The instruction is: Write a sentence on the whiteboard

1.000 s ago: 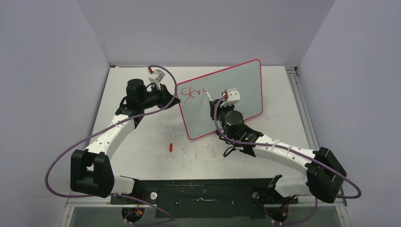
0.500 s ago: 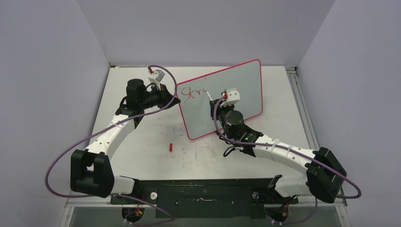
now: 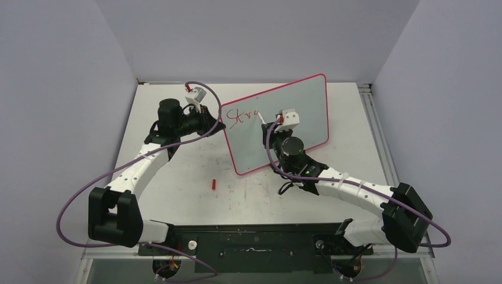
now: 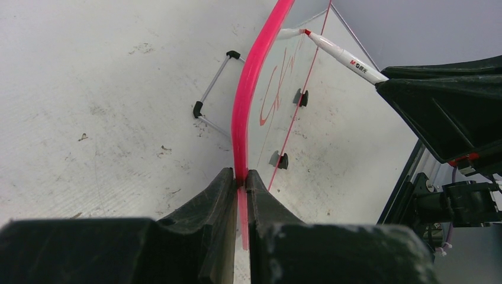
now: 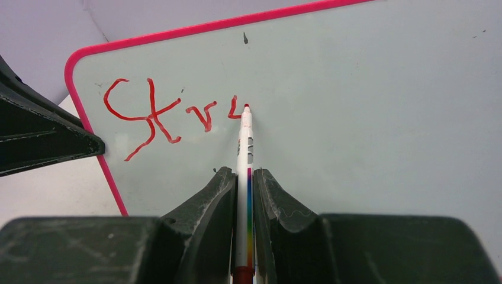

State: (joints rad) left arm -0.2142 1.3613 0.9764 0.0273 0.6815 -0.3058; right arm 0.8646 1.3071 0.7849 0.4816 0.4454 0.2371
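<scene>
The whiteboard (image 3: 296, 112) stands tilted at the middle of the table, with a pink-red rim (image 4: 248, 106). My left gripper (image 3: 219, 126) is shut on its left edge, the rim pinched between the fingers (image 4: 241, 177). My right gripper (image 5: 244, 177) is shut on a white marker (image 5: 244, 148) with a red tip touching the board (image 5: 355, 89). The sentence (image 5: 171, 115) is red lettering reading "Str" plus a partial stroke at the board's upper left (image 3: 243, 116). The marker also shows in the left wrist view (image 4: 343, 56).
A small red marker cap (image 3: 213, 184) lies on the scuffed white tabletop (image 3: 177, 171) in front of the board. The board's black wire feet (image 4: 213, 89) rest on the table behind it. Purple cables loop along both arms. Grey walls enclose the table.
The right gripper and marker have shifted slightly up along the board. The left arm and the board have not moved.
</scene>
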